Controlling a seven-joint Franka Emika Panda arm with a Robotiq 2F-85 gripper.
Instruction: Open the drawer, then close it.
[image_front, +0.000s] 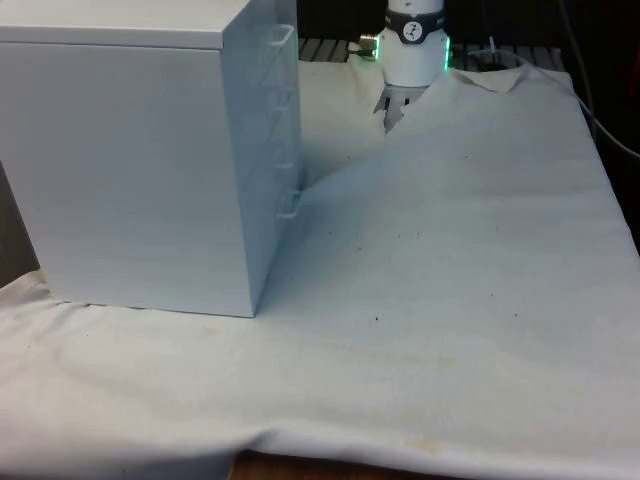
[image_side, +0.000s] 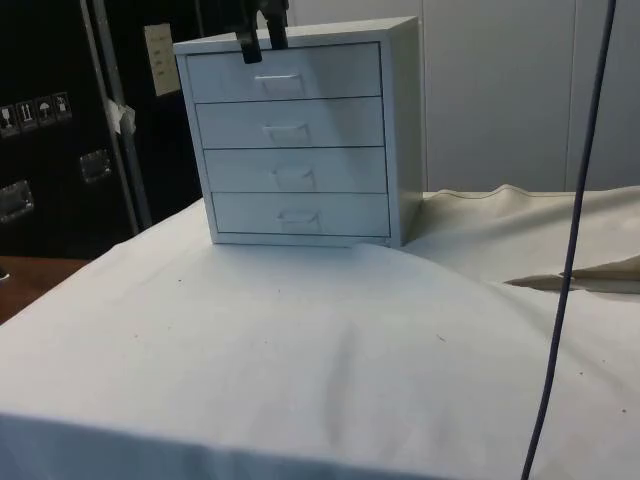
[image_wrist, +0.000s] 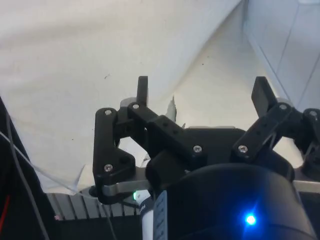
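Because all four drawers sit flush, the chest of drawers (image_side: 300, 135) still waits for its opening pull; what its drawers hold cannot be seen. It stands on the white cloth (image_side: 300, 340). The gripper (image_side: 262, 40) hangs high above the cloth, clear of the chest, fingers (image_wrist: 142, 90) spread apart and empty, probably poised to reach for a handle.

One chest of drawers (image_side: 300, 135) holding four drawers, each with one handle; one white cloth (image_front: 450, 250).
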